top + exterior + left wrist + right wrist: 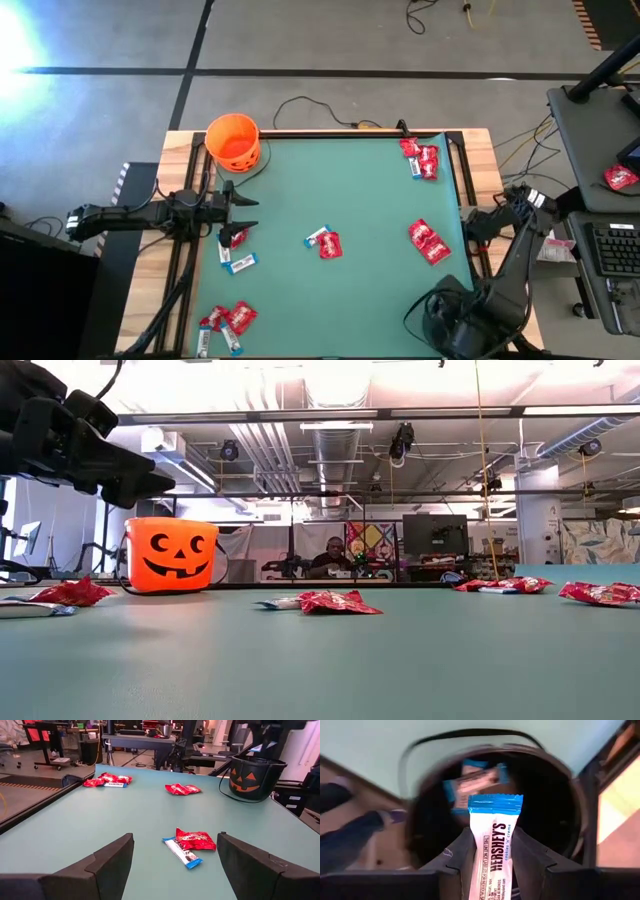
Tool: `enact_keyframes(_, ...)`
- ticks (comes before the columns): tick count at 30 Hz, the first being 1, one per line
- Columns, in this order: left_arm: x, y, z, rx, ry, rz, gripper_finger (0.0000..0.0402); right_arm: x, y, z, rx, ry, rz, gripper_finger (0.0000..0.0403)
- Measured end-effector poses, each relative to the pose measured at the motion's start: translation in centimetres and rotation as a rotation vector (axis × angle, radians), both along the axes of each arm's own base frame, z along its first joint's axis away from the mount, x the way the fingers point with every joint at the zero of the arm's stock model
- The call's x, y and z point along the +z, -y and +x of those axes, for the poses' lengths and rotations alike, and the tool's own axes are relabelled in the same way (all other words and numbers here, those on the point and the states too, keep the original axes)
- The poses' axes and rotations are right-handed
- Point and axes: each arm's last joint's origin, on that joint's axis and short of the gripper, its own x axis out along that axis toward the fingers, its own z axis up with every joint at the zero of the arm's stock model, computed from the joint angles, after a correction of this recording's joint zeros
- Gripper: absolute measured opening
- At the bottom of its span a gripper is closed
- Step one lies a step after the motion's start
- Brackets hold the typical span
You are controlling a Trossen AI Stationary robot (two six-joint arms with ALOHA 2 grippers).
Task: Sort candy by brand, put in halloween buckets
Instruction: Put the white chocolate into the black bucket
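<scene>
My right gripper (492, 865) is shut on a slim blue-and-white candy bar (492, 832) above the black bucket (252, 777), which stands at the table's near right corner with more such bars (475, 780) inside. The orange bucket (232, 140) stands at the far left corner. My left gripper (175, 855) waits open and level at the left edge, facing a red packet and a blue bar (190, 845). Other candy lies flat on the green mat: a pile at the near left (228, 320), a pair in the middle (325, 243), red packets at the right (428, 241) and far right (420, 160). My right gripper pinches the bar's white middle (492, 857) between its two fingers, which point down and lie along the bar. The blue crimped end (495, 802) sticks out past the fingertips, over the black bucket's mouth. The bar is lifted clear.
A black cable (300, 105) runs along the table's far edge by the orange bucket. A desk with a keyboard (610, 250) and a red packet (620, 178) stands right of the table. A person (335, 557) sits in the room beyond.
</scene>
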Motion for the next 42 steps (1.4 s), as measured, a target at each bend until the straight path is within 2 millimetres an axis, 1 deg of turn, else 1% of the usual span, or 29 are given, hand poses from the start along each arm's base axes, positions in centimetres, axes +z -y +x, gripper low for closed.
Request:
enact_keyframes(3, 0.0, 0.0, 0.0, 0.0, 0.0, 0.0, 0.0272, -2.1, 0.1, -0.6, 0.018, 0.005, 0.008, 0.0105)
enact_keyframes(8, 0.0, 0.0, 0.0, 0.0, -0.001, 0.0, 0.0272, -6.6, 0.3, -1.2, 0.025, -0.049, 0.013, 0.0105)
enact_keyframes(10, 0.0, 0.0, 0.0, 0.0, -0.001, 0.0, 0.0272, -7.9, 0.4, -1.3, 0.028, -0.053, 0.014, 0.0107)
enact_keyframes(12, 0.0, 0.0, 0.0, -0.001, -0.001, 0.0, 0.0272, -8.6, 0.5, -1.4, 0.024, -0.06, 0.004, 0.0116)
enact_keyframes(15, 0.0, 0.0, 0.0, -0.001, -0.001, 0.0, 0.0272, -8.7, 0.6, -1.6, 0.027, -0.062, 0.0, 0.0144)
enact_keyframes(19, 0.0, 0.0, 0.0, -0.001, -0.001, 0.0, 0.0272, -7.8, 0.5, -1.7, 0.067, -0.052, 0.02, 0.0193)
enact_keyframes(22, 0.0, 0.0, 0.0, -0.001, -0.001, 0.0, 0.0272, -6.1, 0.6, -1.5, 0.068, -0.063, 0.031, 0.0226)
enact_keyframes(24, 0.0, 0.0, 0.0, 0.0, -0.001, 0.0, 0.0272, -4.4, 1.0, -0.9, 0.052, -0.062, 0.044, 0.0244)
enact_keyframes(27, 0.0, 0.0, 0.0, 0.0, -0.001, 0.0, 0.0272, -1.9, 2.4, 0.9, 0.006, -0.064, 0.041, 0.026)
enact_keyframes(30, 0.0, 0.0, 0.0, -0.001, -0.001, 0.0, 0.0272, 1.1, 4.3, 3.6, -0.043, -0.023, 0.081, 0.0263)
enact_keyframes(32, 0.0, 0.0, 0.0, -0.001, -0.001, 0.0, 0.0272, 3.0, 5.6, 5.5, -0.061, 0.081, 0.067, 0.0259)
enact_keyframes(34, 0.0, 0.0, 0.0, 0.0, -0.001, 0.0, 0.0272, 4.2, 6.9, 7.5, -0.046, 0.213, -0.005, 0.0253)
enact_keyframes(36, 0.0, 0.0, 0.0, 0.0, -0.001, 0.0, 0.0272, 4.5, 8.2, 9.8, 0.007, 0.31, -0.101, 0.0247)
enact_keyframes(38, 0.0, 0.0, 0.0, 0.0, -0.001, 0.0, 0.0272, 4.0, 9.6, 12.2, 0.082, 0.33, -0.174, 0.0246)
enact_keyframes(40, 0.0, 0.0, 0.0, -0.001, -0.001, 0.0, 0.0272, 3.0, 11.0, 15.0, 0.186, 0.333, -0.181, 0.0248)
enact_keyframes(42, 0.0, 0.0, 0.0, 0.0, -0.001, 0.0, 0.0272, 1.4, 12.3, 18.0, 0.316, 0.339, -0.173, 0.0255)
